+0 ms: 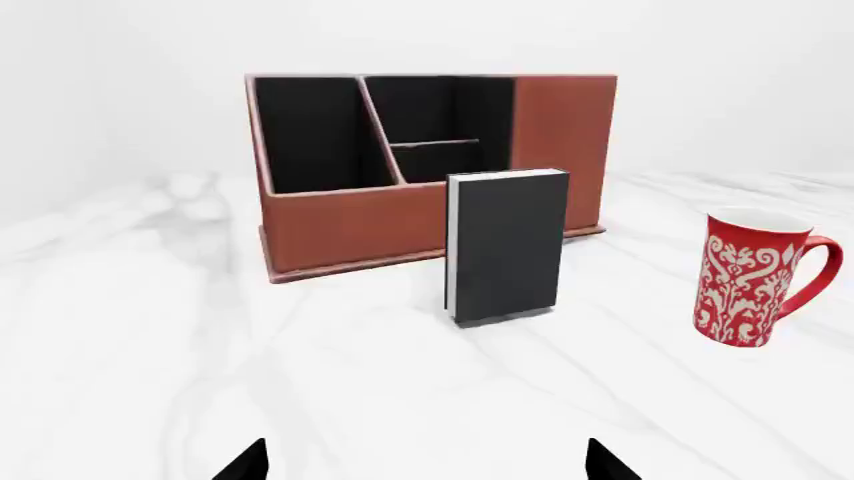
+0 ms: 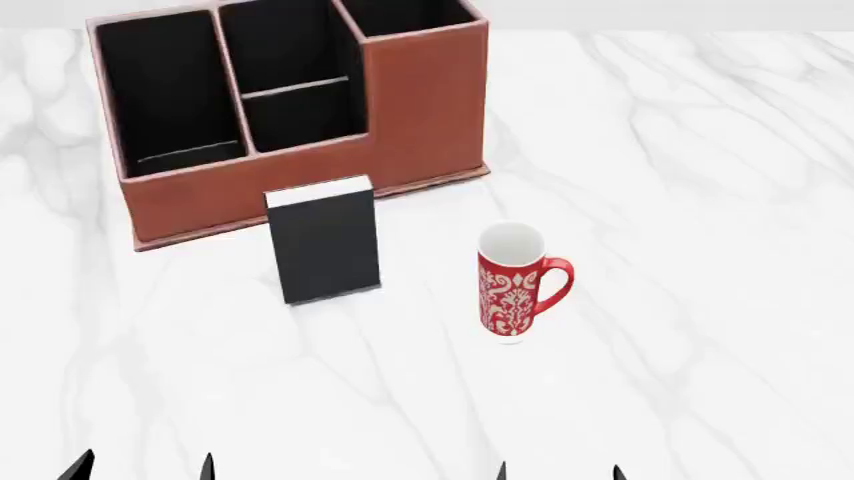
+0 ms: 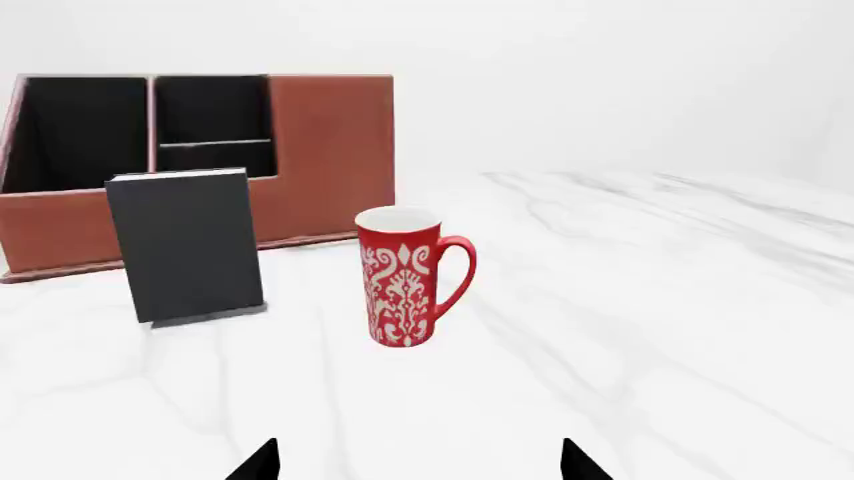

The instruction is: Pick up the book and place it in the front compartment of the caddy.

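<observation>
Head view: book (image 2: 324,250) stands upright just before the caddy (image 2: 400,110), both fingers (image 2: 207,467) pairs spread, released.

Head view: caddy (image 2: 287,120) sits upper left of the frame on the table (image 2: 694,200). Book (image 2: 324,242) stands upright just in front of the caddy's front wall, near but apart from it, left of frame centre. Mug (image 2: 514,283) stands on the table right of the book and slightly lower in the frame, apart from it, handle toward frame right. Front compartment (image 2: 304,115) is in the caddy's middle column, directly above the book in frame.
</observation>
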You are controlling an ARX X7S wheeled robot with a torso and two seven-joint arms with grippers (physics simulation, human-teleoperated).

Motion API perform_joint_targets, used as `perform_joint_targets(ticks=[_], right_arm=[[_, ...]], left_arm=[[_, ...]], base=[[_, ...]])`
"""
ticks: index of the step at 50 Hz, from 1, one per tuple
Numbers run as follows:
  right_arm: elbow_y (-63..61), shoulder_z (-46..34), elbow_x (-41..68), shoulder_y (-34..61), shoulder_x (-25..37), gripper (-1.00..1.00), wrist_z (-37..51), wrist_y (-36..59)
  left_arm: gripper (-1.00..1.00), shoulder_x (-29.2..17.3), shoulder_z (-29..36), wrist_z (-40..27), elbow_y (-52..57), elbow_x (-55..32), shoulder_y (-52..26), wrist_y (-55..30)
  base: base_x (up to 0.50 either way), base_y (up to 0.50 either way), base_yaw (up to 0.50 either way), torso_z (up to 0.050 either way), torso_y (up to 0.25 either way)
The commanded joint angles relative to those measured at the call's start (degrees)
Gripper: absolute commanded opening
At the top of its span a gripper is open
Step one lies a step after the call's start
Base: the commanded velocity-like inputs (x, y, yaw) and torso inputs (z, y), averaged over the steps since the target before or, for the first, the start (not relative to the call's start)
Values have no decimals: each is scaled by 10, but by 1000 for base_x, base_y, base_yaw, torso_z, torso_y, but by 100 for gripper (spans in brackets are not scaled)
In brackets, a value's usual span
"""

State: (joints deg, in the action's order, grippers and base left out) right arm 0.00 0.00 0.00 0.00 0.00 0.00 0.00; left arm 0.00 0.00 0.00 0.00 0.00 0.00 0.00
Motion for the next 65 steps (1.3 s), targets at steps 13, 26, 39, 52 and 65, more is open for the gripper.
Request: perform_joint_targets(ticks=[13,26,39,52,65], right_arm=[[-14,-2,54,7,31,100,27,2],[-114,28,79,-27,50,100,67,26],[-325,162,141,-37,92,100,153,105],[-392,183,156,-97,92,100,157,80],[-423,224,184,-113,100,100,173,75]], left_arm=[[100,-26,18,-39,0,-57,-26,-27],[100,-51,19,-60,161,-100,-4,-163],[100,-48,6,-122,201,-126,-169,-293],[100,-71,-53,-129,284,-184,-140,-298],[100,-69,-52,-129,293,-219,-144,-306]], base=[[0,0,0,0,0],[0,0,0,0,0],[0,0,0,0,0],[291,0,0,0,0],[255,0,0,0,0]])
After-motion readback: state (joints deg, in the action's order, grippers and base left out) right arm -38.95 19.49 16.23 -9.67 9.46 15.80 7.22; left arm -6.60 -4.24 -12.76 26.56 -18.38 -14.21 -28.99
